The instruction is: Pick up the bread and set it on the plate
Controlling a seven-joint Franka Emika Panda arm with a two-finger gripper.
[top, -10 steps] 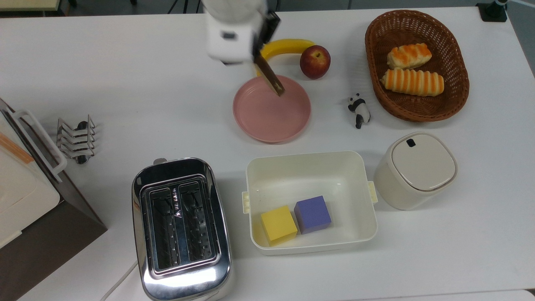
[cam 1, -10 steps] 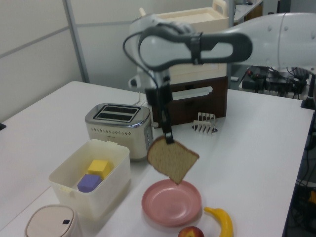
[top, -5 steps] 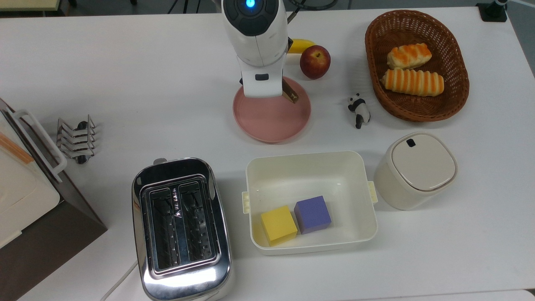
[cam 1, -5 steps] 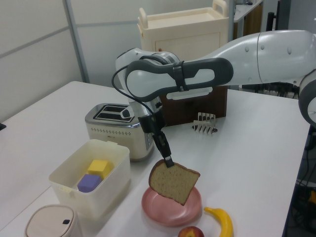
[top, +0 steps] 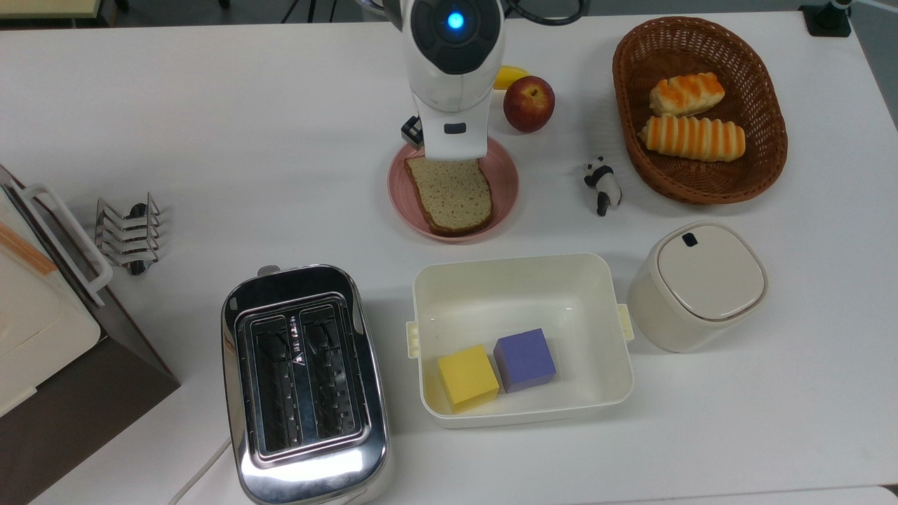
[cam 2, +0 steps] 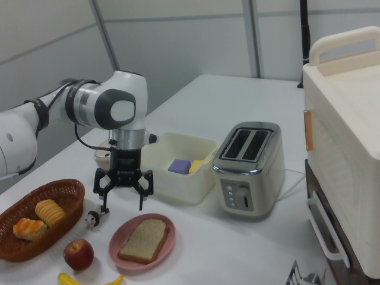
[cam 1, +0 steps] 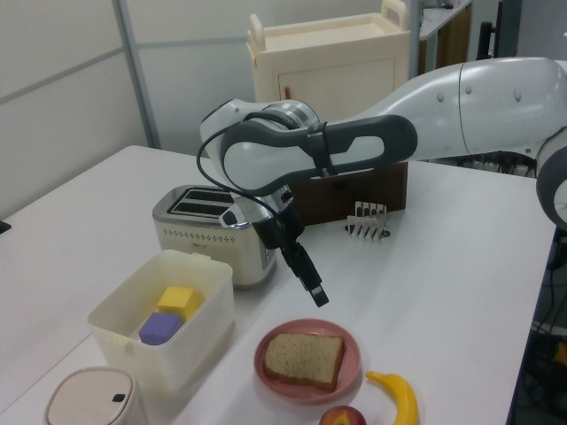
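The bread [top: 450, 193] is a brown slice lying flat on the pink plate [top: 506, 168], a little toward the top view's left side of it. In the left view the bread [cam 1: 304, 359] rests on the plate [cam 1: 306, 327] with the gripper [cam 1: 319, 299] hanging above, clear of it. The right view shows the gripper [cam 2: 123, 199] open, its fingers spread wide and empty, over the far edge of the plate [cam 2: 120, 237] and the bread [cam 2: 142, 239]. My arm's wrist covers the plate's far rim in the top view.
An apple [top: 528, 103] and banana [top: 511, 73] lie just behind the plate. A panda figure [top: 603, 184] and wicker basket [top: 624, 105] with striped rolls sit to the top view's right. A cream tub [top: 421, 301], toaster [top: 305, 382] and lidded canister [top: 701, 284] stand nearer.
The slice hung tilted from the shut gripper above the plate; it now lies flat on the plate. The gripper has opened and moved lower, clear of the slice.
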